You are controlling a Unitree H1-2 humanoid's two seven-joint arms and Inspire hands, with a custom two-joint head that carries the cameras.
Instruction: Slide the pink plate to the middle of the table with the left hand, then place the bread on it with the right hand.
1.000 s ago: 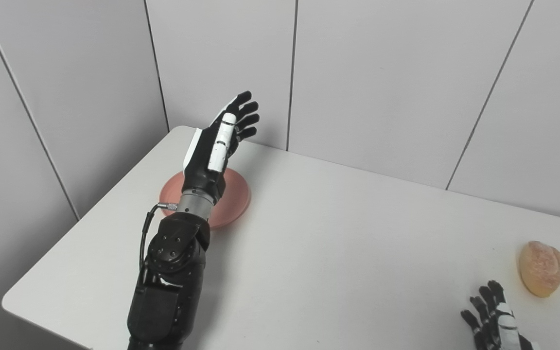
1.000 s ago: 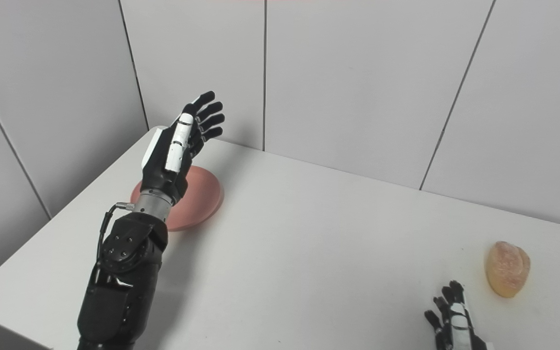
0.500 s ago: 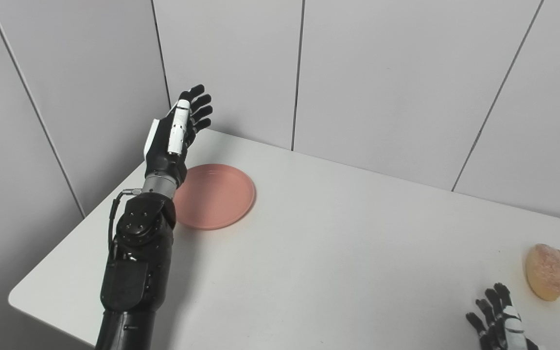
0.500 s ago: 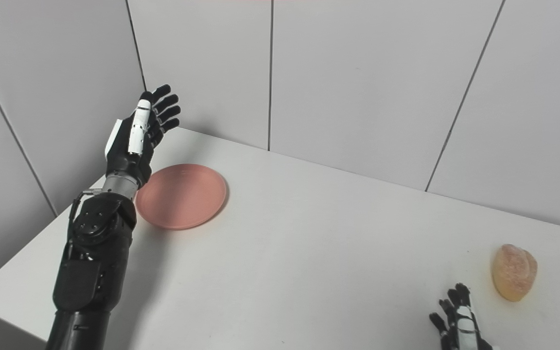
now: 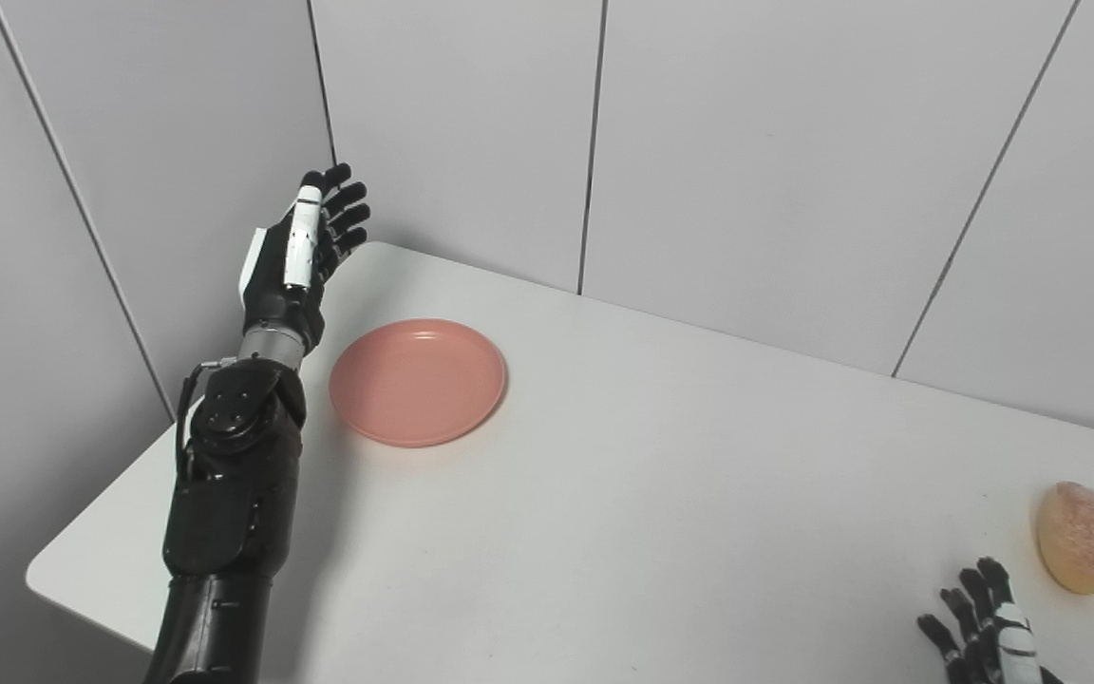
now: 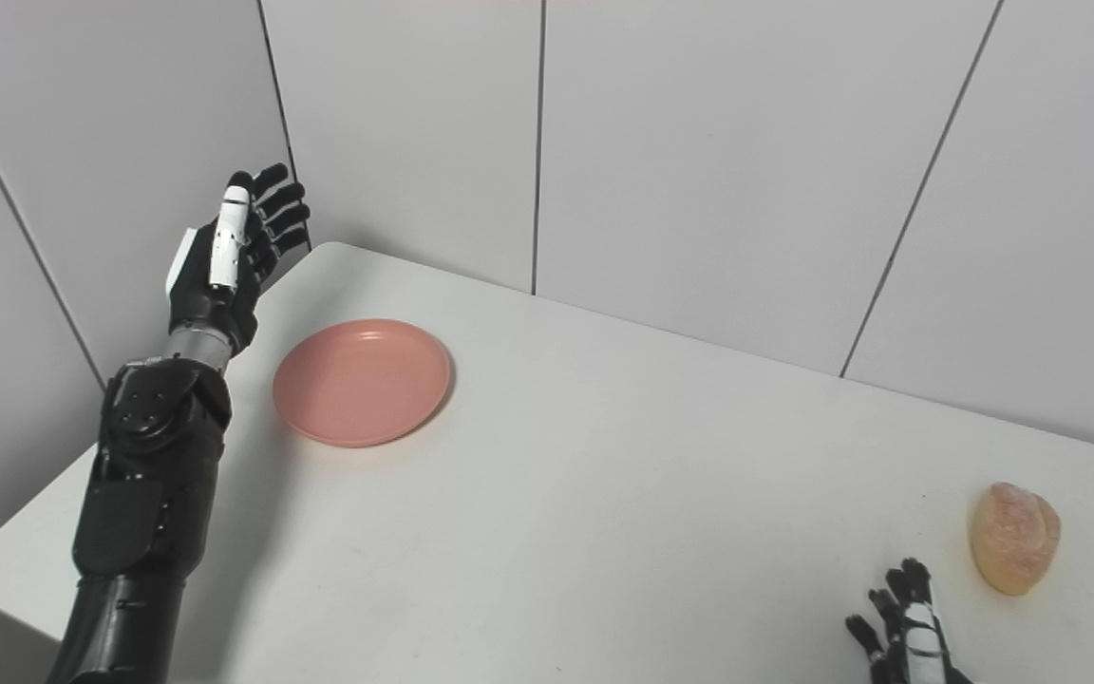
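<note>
Swung outward since a second ago, the left robot hand (image 5: 295,261) now hovers empty with spread fingers left of the pink plate (image 5: 418,381), still at the counter's (image 5: 661,513) far-left; sliding awaits contact, bread (image 5: 1083,537) beside the released right robot hand (image 5: 989,627).

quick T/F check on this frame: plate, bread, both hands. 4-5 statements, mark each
1. The pink plate is empty. True.
2. The left hand is pressing on the plate. False: it is raised, open, left of the plate and clear of it.
3. The bread lies near the table's right edge. True.
4. The right hand holds the bread. False: it is open, at the bottom edge, apart from the bread.
5. The plate sits mid-table. False: it is at the far left.
</note>
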